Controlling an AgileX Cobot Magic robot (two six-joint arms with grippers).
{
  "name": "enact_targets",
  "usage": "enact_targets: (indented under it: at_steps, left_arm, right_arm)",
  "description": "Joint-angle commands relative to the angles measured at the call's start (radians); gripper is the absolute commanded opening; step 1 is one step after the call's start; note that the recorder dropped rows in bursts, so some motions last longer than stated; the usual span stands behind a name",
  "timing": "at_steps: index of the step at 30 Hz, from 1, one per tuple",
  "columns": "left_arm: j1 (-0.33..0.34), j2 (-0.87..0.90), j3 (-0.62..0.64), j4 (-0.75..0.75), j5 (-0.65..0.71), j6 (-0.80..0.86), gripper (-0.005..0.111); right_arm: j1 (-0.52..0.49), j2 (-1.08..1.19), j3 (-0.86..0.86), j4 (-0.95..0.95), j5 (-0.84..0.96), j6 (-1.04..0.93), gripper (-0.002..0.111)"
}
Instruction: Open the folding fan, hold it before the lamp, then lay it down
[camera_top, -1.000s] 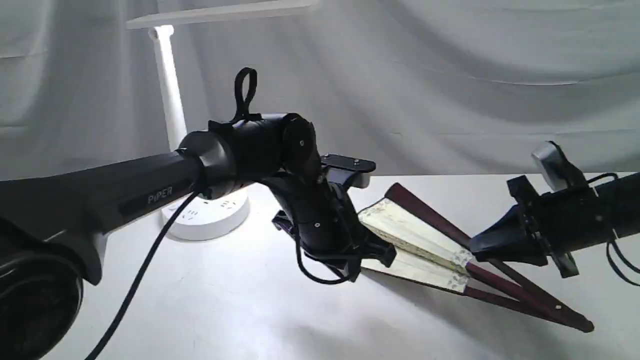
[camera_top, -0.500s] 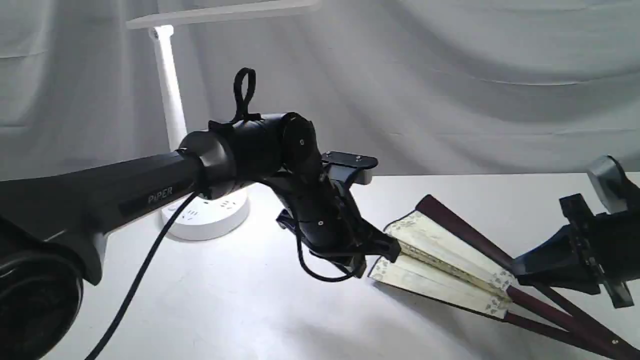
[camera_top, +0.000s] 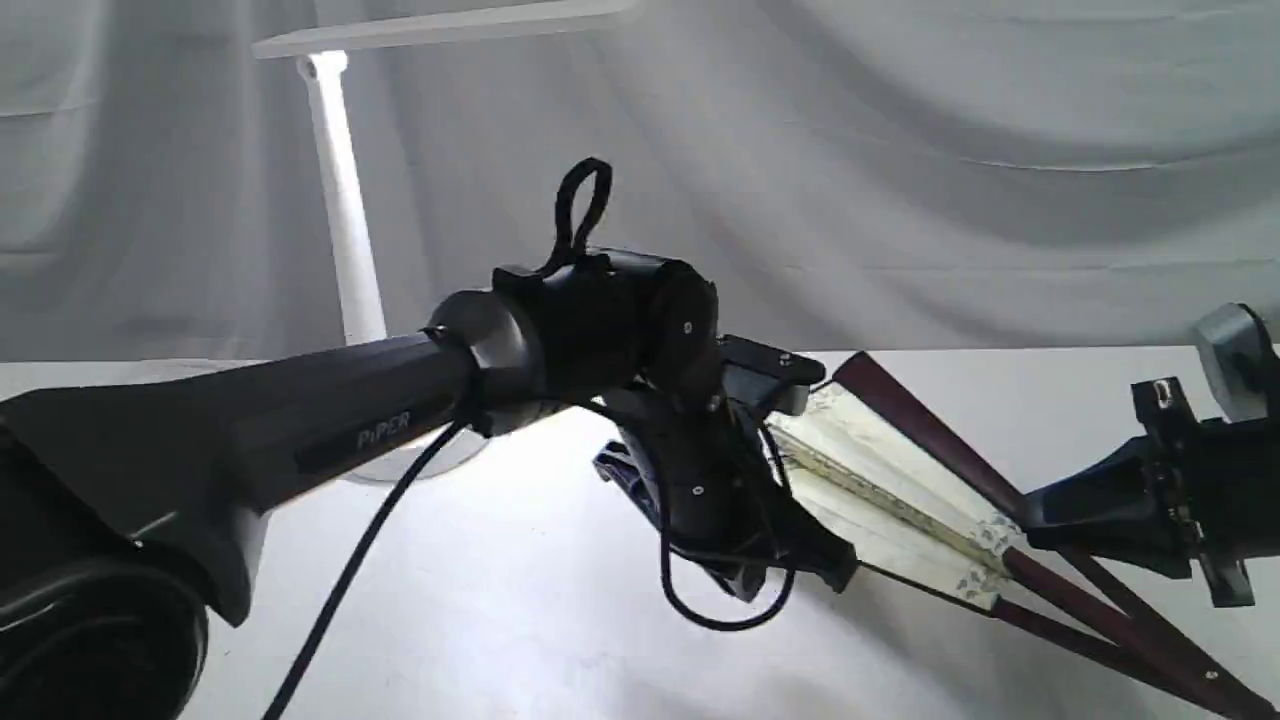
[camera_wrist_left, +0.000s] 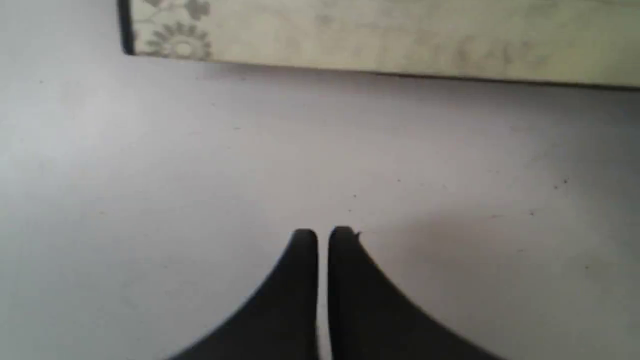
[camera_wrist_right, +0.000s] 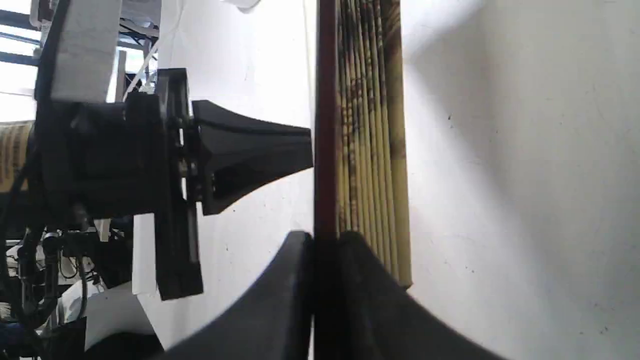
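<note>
My right tool (camera_wrist_right: 325, 239) clamped the guard of the fan (camera_top: 890, 488), barely half-spread toward the right edge of the surface (camera_top: 500, 600). My left tool (camera_wrist_left: 322, 235), pressed together and empty, hovered beside it. Showing it before the lamp (camera_top: 337, 200) and laying it down remained.

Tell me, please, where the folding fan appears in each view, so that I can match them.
Exterior view: the folding fan, partly open, right of centre.
Left wrist view: a cream strip with a floral corner along that picture's upper edge.
Right wrist view: edge-on at centre, clamped in the right gripper.
Shared landmark: the left gripper, beside the fan.
</note>
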Motion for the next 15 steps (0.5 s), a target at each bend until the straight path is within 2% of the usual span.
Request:
enact_targets:
  at_steps: [1,6,12,15]
  left_arm:
    - [-0.012,-0.017,-0.003,0.005,-0.011,-0.013,0.000]
    - [-0.012,-0.067,0.040,0.016,-0.042,-0.010,0.000]
    - [-0.012,-0.203,0.248,0.013,-0.264,-0.010,0.000]
    - [-0.012,-0.257,0.384,0.003,-0.436,0.000,0.000]
  right_arm:
    - [-0.004,-0.013,0.003,0.024,0.009,-0.014,0.000]
    - [-0.004,-0.013,0.003,0.062,0.009,-0.023,0.000]
    - [-0.004,-0.013,0.003,0.080,0.009,-0.023,0.000]
    - [-0.004,-0.013,0.003,0.082,0.009,-0.023,0.000]
